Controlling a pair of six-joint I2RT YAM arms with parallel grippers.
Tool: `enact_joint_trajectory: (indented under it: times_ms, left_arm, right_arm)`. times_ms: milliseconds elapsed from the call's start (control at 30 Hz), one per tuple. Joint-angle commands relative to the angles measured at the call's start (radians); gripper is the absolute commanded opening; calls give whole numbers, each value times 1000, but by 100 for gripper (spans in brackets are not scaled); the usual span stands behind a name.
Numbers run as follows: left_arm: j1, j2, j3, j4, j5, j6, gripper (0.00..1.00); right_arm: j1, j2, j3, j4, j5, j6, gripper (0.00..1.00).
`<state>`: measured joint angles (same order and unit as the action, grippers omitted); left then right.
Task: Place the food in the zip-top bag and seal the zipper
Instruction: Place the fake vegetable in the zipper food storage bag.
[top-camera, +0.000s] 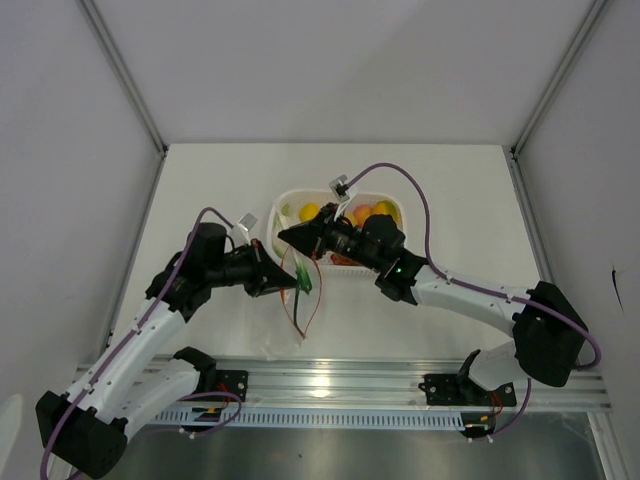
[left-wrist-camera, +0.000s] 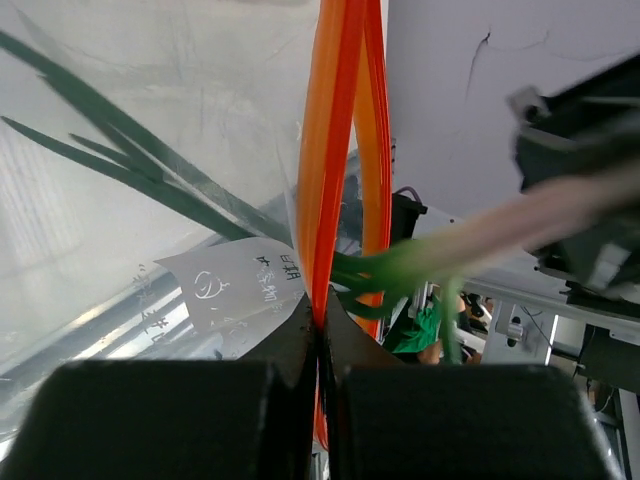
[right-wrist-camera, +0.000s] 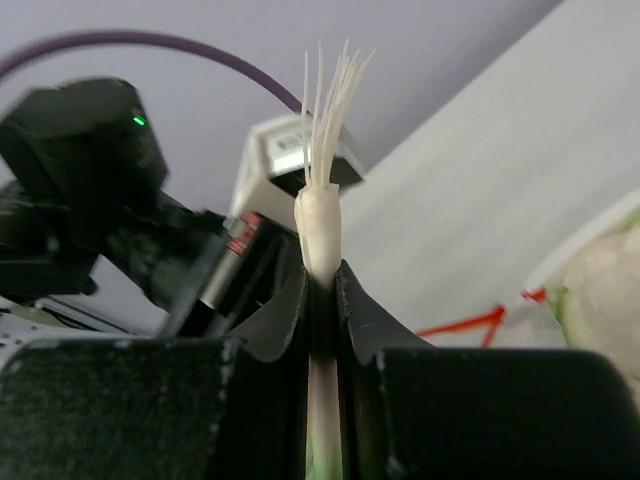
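I am seeing the left end effector (left-wrist-camera: 320, 325) closing its fingers tight on the red-orange zipper (left-wrist-camera: 335, 140) of the clear bag (left-wrist-camera: 150, 120). The strip is running straight up out of the pinch. In the top view, the bag is stretching from that grip toward the near edge of the tabletop (top-camera: 200, 200), and its red-orange outline is forming a narrow loop.

The right end effector (right-wrist-camera: 322, 295) is clamping shut on the white stalk of a toy green onion (right-wrist-camera: 320, 215), with thin root threads fanning out above the fingertips. This end effector is hovering just beside the left one, over the near left corner of the white basket (top-camera: 283, 200).

The green onion's long dark green leaves are showing through the clear plastic, and its pale stalk is crossing the zipper strips toward the right end effector. The plastic is looking glossy and creased, and it is carrying a white label (left-wrist-camera: 240, 285) with handwriting. A yellow lemon (top-camera: 310, 211) and oranges (top-camera: 380, 212) are sitting in the basket.
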<state>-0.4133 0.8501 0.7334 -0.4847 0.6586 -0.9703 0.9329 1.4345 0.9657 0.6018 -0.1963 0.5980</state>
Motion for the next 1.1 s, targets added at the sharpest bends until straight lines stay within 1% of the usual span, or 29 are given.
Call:
enact_joint_trajectory:
  times_ms: [0, 167, 300, 333, 467, 533, 567, 600, 667, 700, 867, 900, 1000, 1033, 1067]
  left_arm:
    - [10, -36, 21, 28, 41, -28, 1]
    - [14, -39, 20, 15, 50, -21, 1]
    - [18, -40, 18, 21, 49, -33, 1]
    - [19, -42, 20, 26, 46, -36, 0]
    - [21, -43, 32, 34, 39, -44, 1]
    - [24, -42, 35, 29, 32, -39, 1]
    - [25, -39, 38, 28, 26, -33, 1]
    - [25, -36, 35, 26, 21, -30, 0]
    - [25, -33, 40, 21, 12, -21, 1]
    - [25, -31, 41, 20, 6, -12, 0]
    - [25, -42, 58, -8, -19, 19, 1]
    - [25, -43, 61, -12, -25, 24, 0]
    - [25, -54, 77, -28, -39, 35, 1]
    - [25, -59, 81, -29, -46, 36, 1]
    - [25, -60, 84, -31, -51, 42, 1]
  right_arm:
    - [4, -2, -47, 10, 28, -89, 0]
    - [17, -39, -104, 4, 54, -142, 0]
    - [56, -91, -131, -25, 121, -204, 0]
    - [66, -98, -142, -27, 132, -211, 3]
    - [96, -129, -170, -51, 192, -221, 6]
    - [112, -144, -179, -68, 196, -219, 11]
    - [116, -146, -176, -98, 234, -211, 11]
    - [121, -149, -171, -114, 238, -204, 13]
    - [129, -158, -159, -141, 262, -193, 19]
    - [130, -160, -151, -177, 273, -176, 20]
    - [130, -135, -95, -284, 314, -130, 20]
    - [130, -131, -75, -321, 317, -119, 19]
    - [133, -128, -61, -359, 307, -81, 17]
    - [135, -128, -45, -375, 307, -60, 8]
    - [136, -128, -33, -425, 313, -43, 5]
